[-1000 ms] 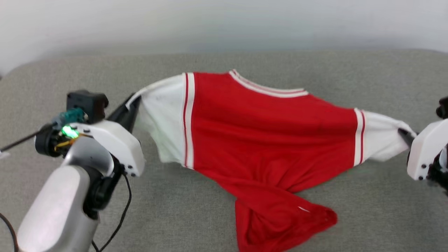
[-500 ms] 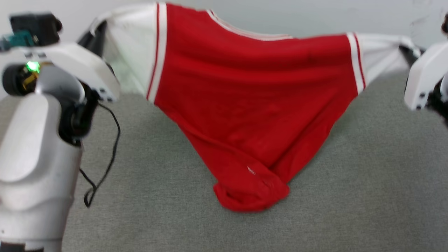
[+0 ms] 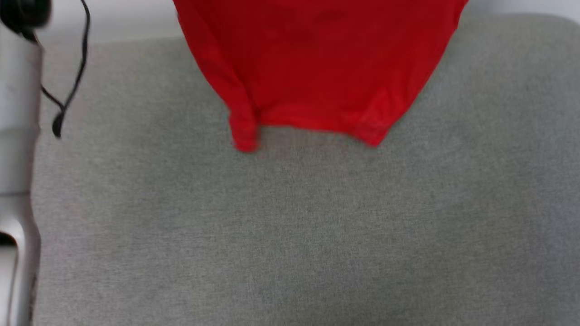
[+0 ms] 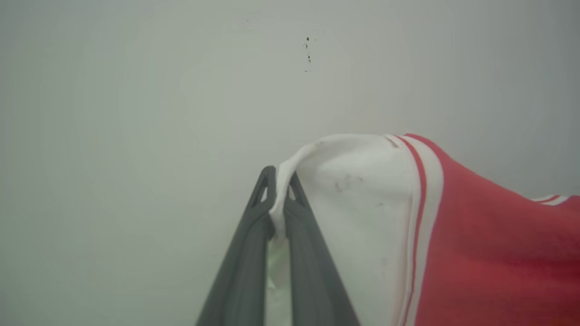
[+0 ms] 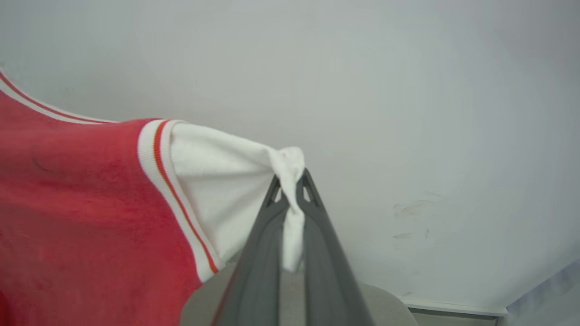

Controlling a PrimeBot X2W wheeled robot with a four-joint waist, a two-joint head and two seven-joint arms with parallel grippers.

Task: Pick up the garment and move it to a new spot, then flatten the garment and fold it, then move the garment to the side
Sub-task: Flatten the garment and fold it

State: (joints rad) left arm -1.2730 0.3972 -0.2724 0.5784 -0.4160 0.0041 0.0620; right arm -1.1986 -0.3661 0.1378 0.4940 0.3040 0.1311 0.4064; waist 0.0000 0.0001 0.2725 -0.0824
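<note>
The garment (image 3: 312,68) is a bright red jersey with white sleeves, hanging in the air by both sleeves; its red lower hem dangles just above the grey cushion (image 3: 290,235) in the head view. In the left wrist view my left gripper (image 4: 281,181) is shut on the edge of one white sleeve (image 4: 358,213), with the red body (image 4: 494,262) stretching off to the right. My right gripper (image 5: 290,181) is shut on the bunched tip of the other white sleeve (image 5: 217,190), the red body (image 5: 77,213) spreading to the left.
A pale wall (image 4: 181,90) fills the background behind the lifted garment. My left arm's pale forearm (image 3: 16,149) and a black cable (image 3: 68,90) run down the left edge of the head view. The grey cushion's rounded corner (image 5: 385,308) sits below the right gripper.
Both grippers have lifted the garment higher by its sleeves, out of the top of the head view. The hem has come up off the cushion and now hangs straight and free.
</note>
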